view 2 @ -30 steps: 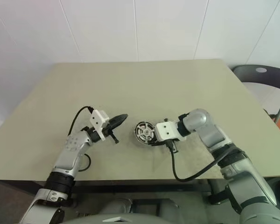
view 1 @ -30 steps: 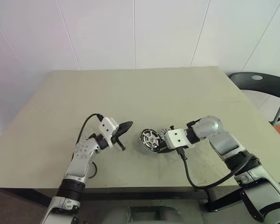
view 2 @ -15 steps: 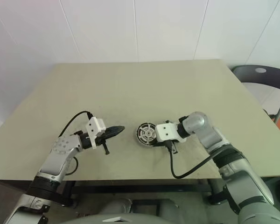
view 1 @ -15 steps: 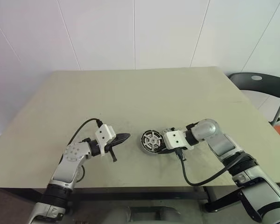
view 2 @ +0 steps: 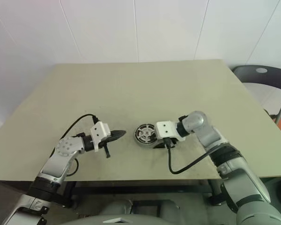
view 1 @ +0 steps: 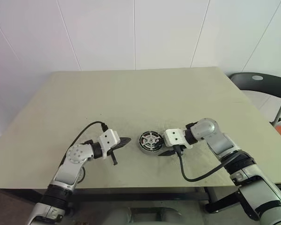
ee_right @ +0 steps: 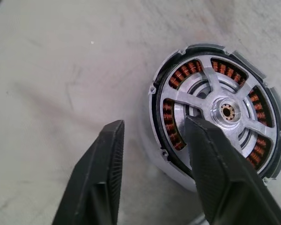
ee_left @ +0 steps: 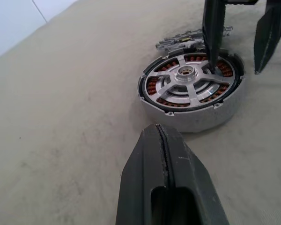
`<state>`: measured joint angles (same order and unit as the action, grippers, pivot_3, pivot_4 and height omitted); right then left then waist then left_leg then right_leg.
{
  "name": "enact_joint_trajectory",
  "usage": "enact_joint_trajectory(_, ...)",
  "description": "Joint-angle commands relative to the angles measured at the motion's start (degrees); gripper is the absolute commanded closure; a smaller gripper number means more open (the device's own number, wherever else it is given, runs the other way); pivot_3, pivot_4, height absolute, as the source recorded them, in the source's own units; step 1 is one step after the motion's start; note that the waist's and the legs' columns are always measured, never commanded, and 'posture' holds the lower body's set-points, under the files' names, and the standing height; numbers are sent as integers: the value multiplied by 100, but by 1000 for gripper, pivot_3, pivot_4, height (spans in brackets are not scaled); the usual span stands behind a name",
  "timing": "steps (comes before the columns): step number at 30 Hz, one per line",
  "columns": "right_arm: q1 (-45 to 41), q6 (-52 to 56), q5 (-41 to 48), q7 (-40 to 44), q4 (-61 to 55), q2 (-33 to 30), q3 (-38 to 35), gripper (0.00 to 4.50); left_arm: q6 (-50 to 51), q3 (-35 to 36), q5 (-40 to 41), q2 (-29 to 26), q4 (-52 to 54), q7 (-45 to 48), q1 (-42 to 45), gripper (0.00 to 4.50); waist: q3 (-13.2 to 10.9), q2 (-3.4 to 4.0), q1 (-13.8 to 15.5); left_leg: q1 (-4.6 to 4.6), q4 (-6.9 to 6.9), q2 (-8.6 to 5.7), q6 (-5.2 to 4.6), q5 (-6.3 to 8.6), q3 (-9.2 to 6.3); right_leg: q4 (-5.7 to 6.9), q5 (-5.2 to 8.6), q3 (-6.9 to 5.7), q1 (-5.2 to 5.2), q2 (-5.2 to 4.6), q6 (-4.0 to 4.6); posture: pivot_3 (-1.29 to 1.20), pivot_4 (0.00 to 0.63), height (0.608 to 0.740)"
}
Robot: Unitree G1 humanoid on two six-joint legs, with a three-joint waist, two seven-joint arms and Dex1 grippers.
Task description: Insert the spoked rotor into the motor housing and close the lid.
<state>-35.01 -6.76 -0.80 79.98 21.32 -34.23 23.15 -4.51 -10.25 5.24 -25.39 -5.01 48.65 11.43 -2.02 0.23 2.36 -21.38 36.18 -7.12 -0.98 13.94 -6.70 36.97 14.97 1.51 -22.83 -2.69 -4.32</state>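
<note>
One motor housing (view 1: 149, 142) flat on surface (view 1: 140, 93), one spoked rotor (ee_right: 223, 114) seated inside, copper windings showing. Right gripper (ee_right: 154, 176) fingers parted over its rim, gripping nothing. Left gripper (ee_left: 166, 154) fingers clenched, nearby, apart. One chair (view 1: 262, 86) far right.

- Plain test room or lab: white panelled walls (view 1: 131, 33) are enclosing a bare beige table (view 1: 145, 98).
- A black office chair (view 1: 264, 86) is standing beyond the table's edge at 2 o'clock.

beige table (view 1: 131, 93), white panelled wall (view 1: 131, 33), dark chair (view 1: 264, 84) at right.
</note>
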Motion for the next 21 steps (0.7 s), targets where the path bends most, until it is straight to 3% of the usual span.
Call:
enact_joint_trajectory(1,-164,487,588,16,-374,29,-519,2518,-88,66,68,30,65,-31,109,4500,0,0,1,-2,-1,0,0,0,2,0,-1,2,-3,-1,-1,0,0,740)
enact_joint_trajectory(7,147,3770,2397,-852,-927,394,-1825,2518,-93,13,27,143,25,-87,124,4500,0,-1,13,-2,-4,3,4,3,2,5,2,4,-8,0,4,0,0,740)
enact_joint_trajectory(13,1455,6657,4106,-1263,-2187,159,-2618,2518,-112,8,22,196,0,-92,120,4500,1,-1,151,-22,-7,0,3,6,6,-8,8,7,-21,-8,14,0,0,740)
enact_joint_trajectory(16,1767,7396,4852,-1551,-2489,197,-3191,2002,-146,-1,14,208,-60,-92,144,4500,-1,3,123,-46,-2,1,-2,3,13,-1,3,11,-47,-9,6,0,0,740)
enact_joint_trajectory(21,1700,7953,5354,-2135,-2254,282,-3774,399,-195,-36,-22,252,-159,-96,184,4500,-4,-3,125,-10,0,10,6,9,30,-2,16,-1,-15,-19,5,0,0,740)
